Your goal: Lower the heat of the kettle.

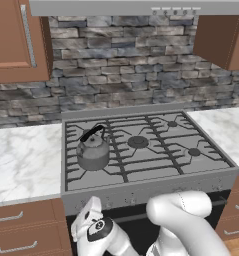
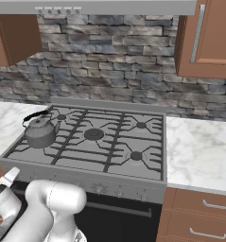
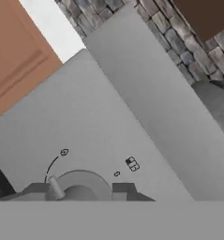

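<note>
The grey kettle (image 1: pixel 93 151) with its black arched handle stands on the front left burner of the stove (image 1: pixel 156 172); the right base view shows the kettle (image 2: pixel 40 131) at the left of the cooktop. My gripper (image 1: pixel 91 206) is pressed up to the stove's front panel, below the kettle and at the panel's left end. Seen from the other side, the gripper (image 2: pixel 10 177) sits at the panel's left corner. In the hand view the gripper (image 3: pixel 80 190) has a finger on each side of a round grey knob (image 3: pixel 80 180) and looks shut on it.
Marble counters (image 1: pixel 21 160) (image 2: pixel 199 151) flank the stove, with wooden drawers (image 1: pixel 21 225) below and wall cabinets (image 1: pixel 16 40) above. A stone backsplash (image 1: pixel 126 70) runs behind. Small heat markings (image 3: pixel 132 163) are printed on the panel around the knob.
</note>
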